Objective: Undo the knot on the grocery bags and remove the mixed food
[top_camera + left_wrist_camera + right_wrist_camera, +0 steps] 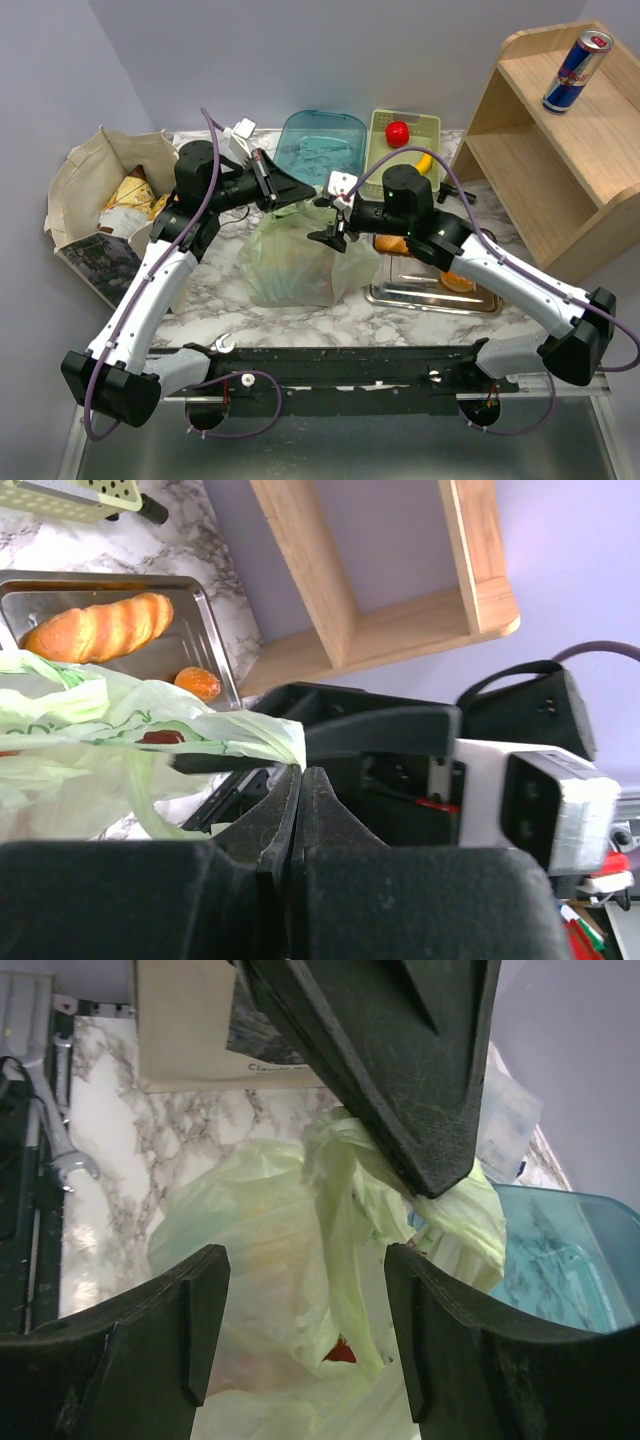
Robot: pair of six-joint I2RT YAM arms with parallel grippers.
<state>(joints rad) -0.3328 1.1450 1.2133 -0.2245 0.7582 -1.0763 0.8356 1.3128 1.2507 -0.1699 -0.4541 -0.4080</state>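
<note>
The pale green bag (295,258) stands on the marble table, bulging with food. My left gripper (312,193) is shut on a bunched twist of the bag's top fabric (345,1160) and holds it up; its tips also show in the left wrist view (296,772). My right gripper (328,228) is open and empty just above the bag, its jaws either side of the hanging strand (305,1330). Something red (340,1352) shows through a gap in the bag. The beige tote (95,175) stands at the left with snack packs (130,195) inside.
A metal tray (480,300) with a bread loaf (100,625) and a bun (197,683) lies right of the bag. Behind stand a teal tub (320,145) and a green basket (432,128) holding a red vegetable (398,132) and a banana (425,162). A wooden shelf (560,170) carries a can (577,70).
</note>
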